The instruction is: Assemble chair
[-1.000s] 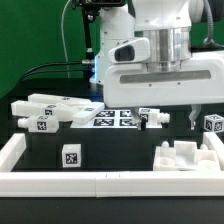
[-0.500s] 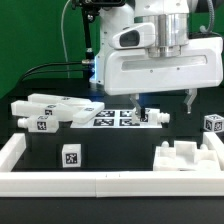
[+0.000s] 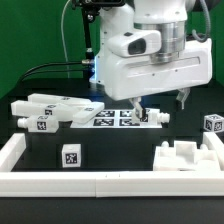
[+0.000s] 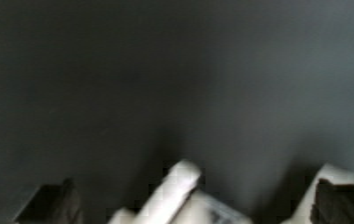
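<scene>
Step, likely: reach for pickup. Chair part (image 3: 152, 117) (short white bar, tagged) lies on right end of marker board (image 3: 108, 119); fingers (image 3: 183, 98) spread apart, empty, above it. Next: lower, straddle, close.

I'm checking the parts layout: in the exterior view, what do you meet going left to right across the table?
Pile of long white parts → marker board → small tagged part → tagged cube. Left out for overlap: front tagged block, notched piece.
</scene>
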`<state>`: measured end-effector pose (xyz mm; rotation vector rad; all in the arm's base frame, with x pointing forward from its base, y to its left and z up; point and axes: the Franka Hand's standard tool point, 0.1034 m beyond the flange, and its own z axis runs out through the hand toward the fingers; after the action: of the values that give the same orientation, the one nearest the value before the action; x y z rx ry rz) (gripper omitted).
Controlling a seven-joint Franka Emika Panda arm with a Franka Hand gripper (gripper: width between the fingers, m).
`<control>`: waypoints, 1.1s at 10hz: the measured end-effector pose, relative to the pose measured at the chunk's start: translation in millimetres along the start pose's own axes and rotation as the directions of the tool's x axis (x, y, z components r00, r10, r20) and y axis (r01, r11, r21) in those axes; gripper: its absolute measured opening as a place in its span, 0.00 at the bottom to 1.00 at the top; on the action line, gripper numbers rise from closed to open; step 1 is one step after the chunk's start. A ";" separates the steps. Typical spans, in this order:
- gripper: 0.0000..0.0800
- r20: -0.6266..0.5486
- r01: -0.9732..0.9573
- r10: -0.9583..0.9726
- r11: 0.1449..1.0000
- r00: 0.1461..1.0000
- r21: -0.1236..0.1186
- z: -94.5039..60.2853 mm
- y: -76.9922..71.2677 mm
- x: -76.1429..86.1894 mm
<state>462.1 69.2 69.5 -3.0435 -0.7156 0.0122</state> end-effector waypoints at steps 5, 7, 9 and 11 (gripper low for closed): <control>0.81 -0.011 0.151 -0.151 0.988 0.988 -0.017 0.8 -4.5 -9.0; 0.81 0.055 0.118 -0.120 0.992 0.991 0.041 -3.3 -17.3 -33.6; 0.81 0.060 0.090 -0.092 0.995 0.994 0.046 -5.1 -21.0 -41.6; 0.81 0.062 0.089 -0.092 0.995 0.994 0.047 -4.2 -20.4 -41.9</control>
<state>415.5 68.7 74.2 -2.9781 -0.8447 0.1233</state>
